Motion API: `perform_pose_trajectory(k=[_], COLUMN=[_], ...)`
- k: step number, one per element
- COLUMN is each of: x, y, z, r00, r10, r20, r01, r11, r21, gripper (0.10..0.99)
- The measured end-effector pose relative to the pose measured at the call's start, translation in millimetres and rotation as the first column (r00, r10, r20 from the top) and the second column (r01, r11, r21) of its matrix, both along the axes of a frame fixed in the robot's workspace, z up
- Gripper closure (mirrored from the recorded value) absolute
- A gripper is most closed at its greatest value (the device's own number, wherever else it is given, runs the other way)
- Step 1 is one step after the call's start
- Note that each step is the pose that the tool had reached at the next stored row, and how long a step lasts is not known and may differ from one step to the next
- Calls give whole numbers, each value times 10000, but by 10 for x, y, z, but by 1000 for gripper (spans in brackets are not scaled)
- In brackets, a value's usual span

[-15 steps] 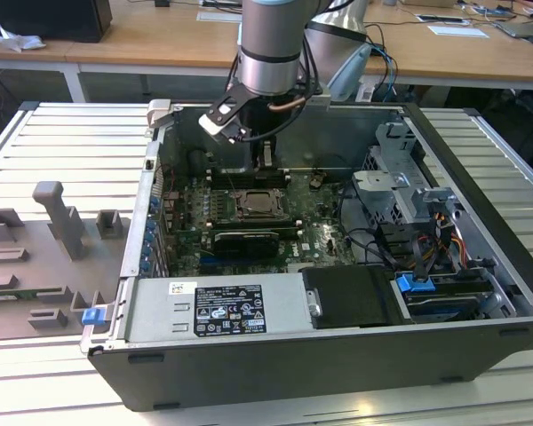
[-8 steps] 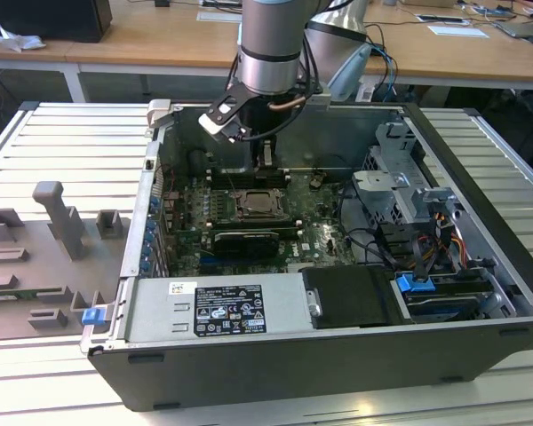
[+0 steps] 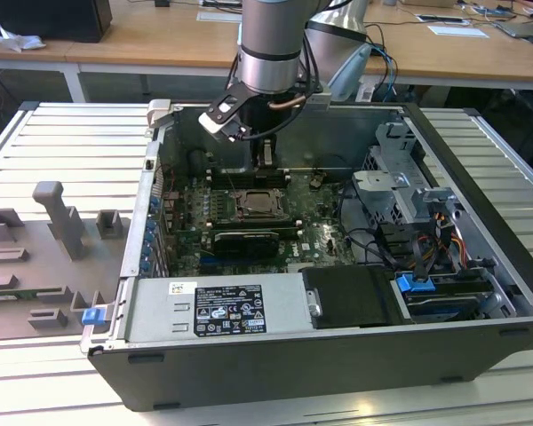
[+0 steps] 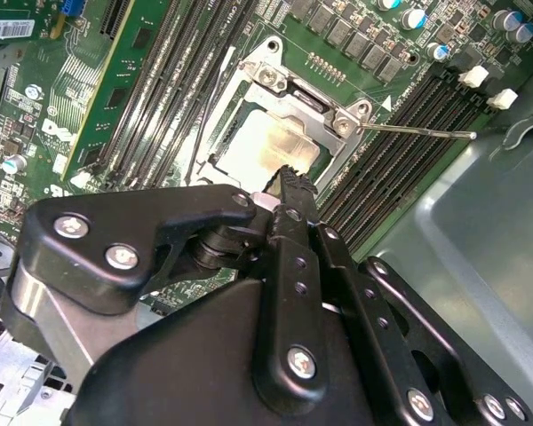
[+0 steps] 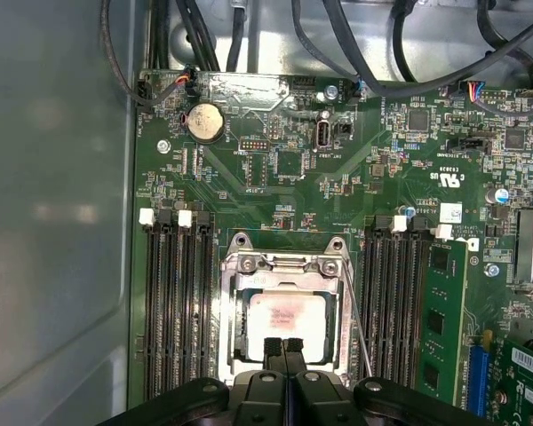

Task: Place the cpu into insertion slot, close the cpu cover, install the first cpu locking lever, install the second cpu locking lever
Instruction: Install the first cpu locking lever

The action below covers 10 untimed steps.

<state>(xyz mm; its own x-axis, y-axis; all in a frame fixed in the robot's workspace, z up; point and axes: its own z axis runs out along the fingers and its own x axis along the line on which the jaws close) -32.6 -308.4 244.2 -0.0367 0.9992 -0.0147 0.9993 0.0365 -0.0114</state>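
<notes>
The cpu (image 5: 284,321) shows its pale metal top, lying flat in the insertion slot (image 5: 238,355) on the green board. Over it lies the cpu cover (image 5: 284,264), a silvery frame, with the chip showing through its cut-out. My gripper (image 5: 282,344) is shut and holds nothing. Its tips hang just above the socket's edge, beside the chip. In the second wrist view the cpu (image 4: 271,146) and cpu cover (image 4: 306,98) sit just beyond my gripper (image 4: 289,180). One thin locking lever (image 4: 417,131) sticks out sideways from the socket. In the exterior view my gripper (image 3: 265,158) hangs over the insertion slot (image 3: 256,206).
Long black memory slots (image 5: 178,302) flank the socket on both sides. The open case wall (image 3: 480,177) surrounds the board, with a drive cage (image 3: 400,186) and cables on the exterior view's right. A power supply (image 3: 213,311) is at the front. Grey fixtures (image 3: 58,222) stand on the table.
</notes>
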Motion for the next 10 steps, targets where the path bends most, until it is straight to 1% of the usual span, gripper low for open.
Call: perform_pose_trajectory(k=[10], x=[0], y=[0], z=[0], r00=[10000], r10=[-31], r20=[0], r01=[31], r11=[10000], r21=[-1], gripper=[980])
